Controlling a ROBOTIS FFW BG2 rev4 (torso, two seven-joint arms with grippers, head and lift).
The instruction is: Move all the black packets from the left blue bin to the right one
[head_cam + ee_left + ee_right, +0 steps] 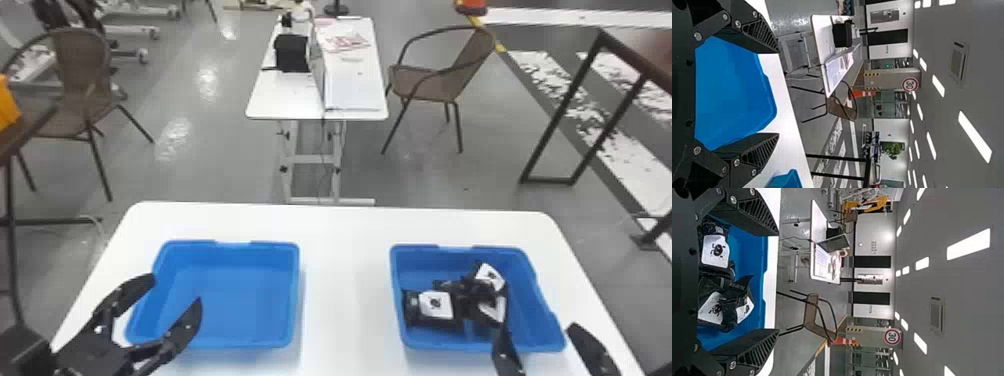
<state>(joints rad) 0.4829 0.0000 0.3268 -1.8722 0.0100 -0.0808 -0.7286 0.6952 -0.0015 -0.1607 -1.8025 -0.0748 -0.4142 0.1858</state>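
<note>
Both the left gripper (177,295) and right gripper (545,340) hang open, empty; lowering the right could snag piled black packets (435,307), dragging one out.

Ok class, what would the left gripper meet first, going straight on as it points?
Not the left blue bin: the left gripper sits high and points nearly level, so it would pass above.

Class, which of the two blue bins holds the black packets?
The right blue bin: black packets with white labels lie in it, while the left blue bin has a bare floor.
</note>
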